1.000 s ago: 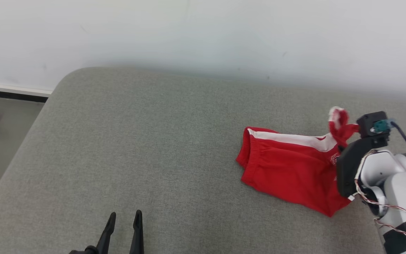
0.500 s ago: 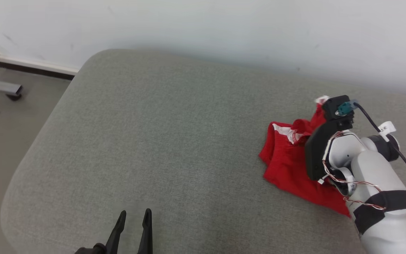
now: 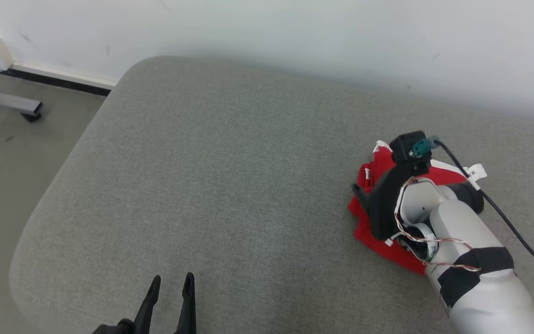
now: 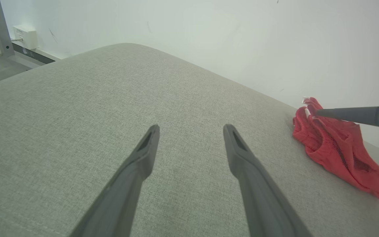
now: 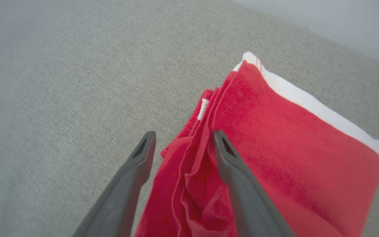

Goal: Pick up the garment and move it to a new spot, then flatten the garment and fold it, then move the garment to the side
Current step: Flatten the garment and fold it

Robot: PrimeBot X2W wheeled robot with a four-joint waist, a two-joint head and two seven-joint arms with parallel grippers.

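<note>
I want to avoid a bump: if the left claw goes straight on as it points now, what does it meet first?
Probably the grey cushion, because the left claw points low across it; depth is unclear, and past it stands the white wall. The garment lies off to one side, outside that line.

Folded red garment (image 5: 275, 148), white-edged, on grey cushion (image 5: 61, 82)

We label the right forearm (image 3: 489, 306), a pale rounded shell banded with black tape (image 3: 473, 271); thin red-and-white wires (image 3: 434, 240) beside the black wrist housing (image 3: 380, 208); a teal connector (image 3: 419, 147) feeding a black cable (image 3: 508, 221). The left claw (image 3: 172, 277) bears two long, dark, tapered fingers (image 4: 137, 171).
</note>
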